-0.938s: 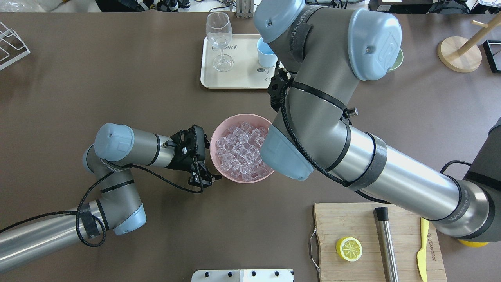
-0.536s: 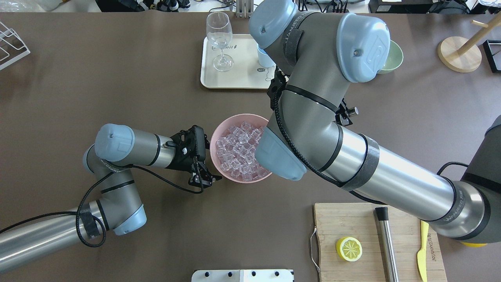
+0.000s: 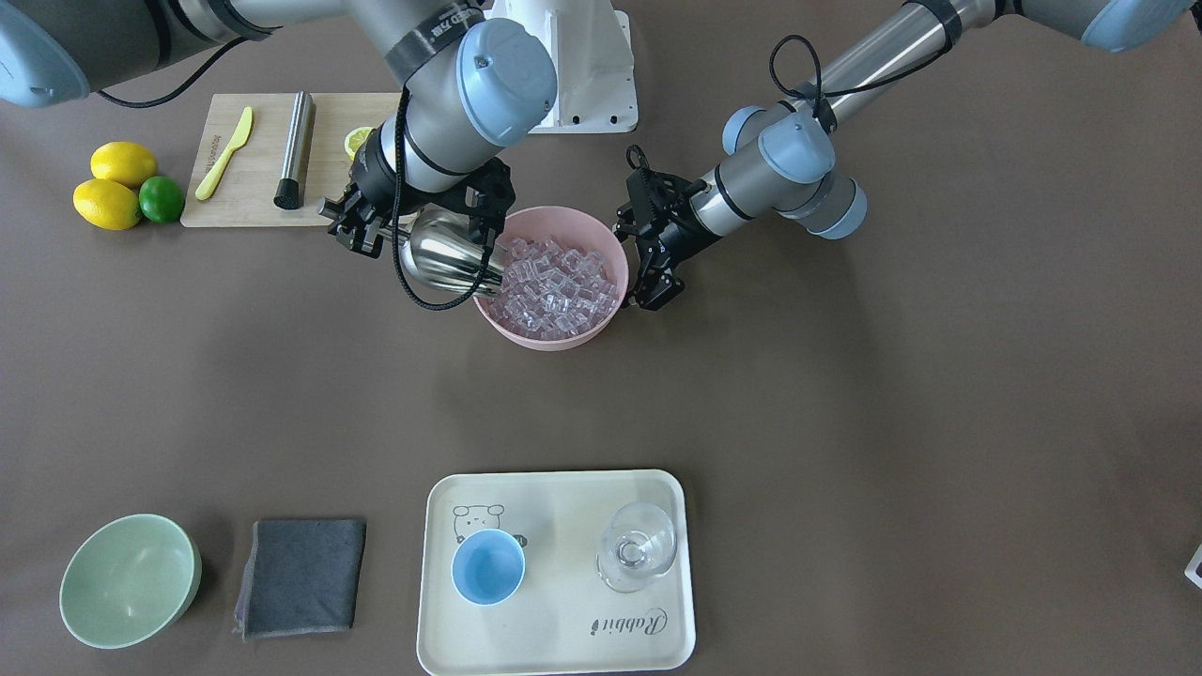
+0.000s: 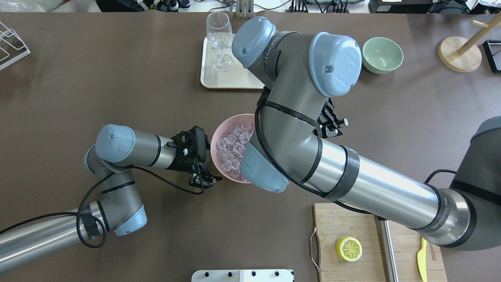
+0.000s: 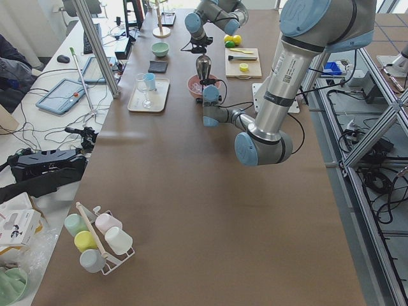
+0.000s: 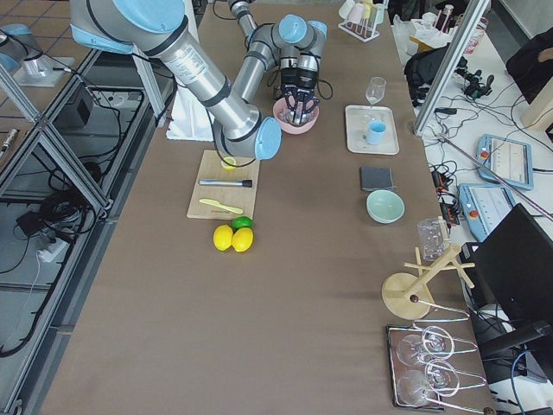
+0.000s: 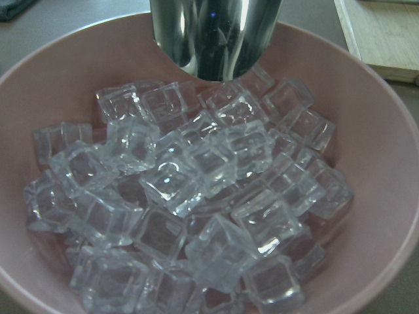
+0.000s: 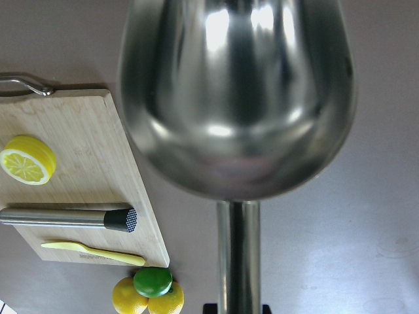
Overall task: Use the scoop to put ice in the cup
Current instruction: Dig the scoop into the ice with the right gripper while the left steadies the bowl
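Note:
My right gripper (image 3: 380,235) is shut on the rod handle of the shiny steel scoop (image 3: 449,258). The scoop's trough reaches over the rim of the pink bowl (image 3: 554,340), its mouth at the pile of clear ice cubes (image 3: 554,282). The right wrist view shows the trough's back (image 8: 239,98). The left wrist view shows its tip (image 7: 213,36) above the ice (image 7: 190,190). My left gripper (image 4: 213,180) is open at the bowl's rim on the opposite side. The light-blue cup (image 3: 488,566) stands empty on the tray, hidden by my right arm in the overhead view.
The cream tray (image 3: 563,638) also holds a stemmed glass (image 3: 637,549). A pale green bowl (image 3: 129,580) and grey cloth (image 3: 300,575) lie beside it. A cutting board (image 3: 254,202) with a steel cylinder (image 3: 294,148), yellow knife (image 3: 223,152) and lemon half sits near my right arm, next to lemons and a lime (image 3: 113,188).
My right arm has shifted slightly over the pink bowl and now covers more of it. It now hides the cup and uncovers the green bowl. The left arm has not moved.

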Available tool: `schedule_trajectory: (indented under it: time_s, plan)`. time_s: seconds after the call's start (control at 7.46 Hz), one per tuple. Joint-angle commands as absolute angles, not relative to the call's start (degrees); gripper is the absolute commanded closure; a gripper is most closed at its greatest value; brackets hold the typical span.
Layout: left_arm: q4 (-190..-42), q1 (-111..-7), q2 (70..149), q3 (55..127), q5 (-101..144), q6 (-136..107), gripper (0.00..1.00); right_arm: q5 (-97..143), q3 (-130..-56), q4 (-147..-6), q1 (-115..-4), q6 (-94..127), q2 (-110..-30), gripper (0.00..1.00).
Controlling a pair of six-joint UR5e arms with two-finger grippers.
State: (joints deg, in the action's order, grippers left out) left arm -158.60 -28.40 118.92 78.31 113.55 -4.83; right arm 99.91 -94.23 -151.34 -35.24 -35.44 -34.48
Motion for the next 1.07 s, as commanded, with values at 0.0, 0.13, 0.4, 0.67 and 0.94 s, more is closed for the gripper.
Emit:
schedule_trajectory:
  time_s: [0.0,0.13,0.4,0.67,0.94]
  plan:
    - [-158.6,-28.4,118.9,78.3,113.6,-4.8,0.02,99.9,-92.5,-150.9,-34.0,-34.4,-33.8,1.00]
    - [-158.6,-28.4,118.9,78.3,113.6,-4.8,0.02,99.8,-92.0,-149.3,-33.8,-33.8,-33.8,1.00]
    - [-158.6,-28.4,118.9,78.3,113.6,-4.8,0.02,99.9,-90.8,-146.4,-33.4,-32.2,-33.9,1.00]
    - [-158.6,-28.4,118.9,78.3,113.6,-4.8,0.02,100.1,-90.4,-143.7,-33.0,-30.0,-34.4,1.00]
    - [-158.6,-28.4,118.9,78.3,113.6,-4.7,0.02,100.2,-90.3,-140.3,-32.4,-27.2,-34.7,1.00]
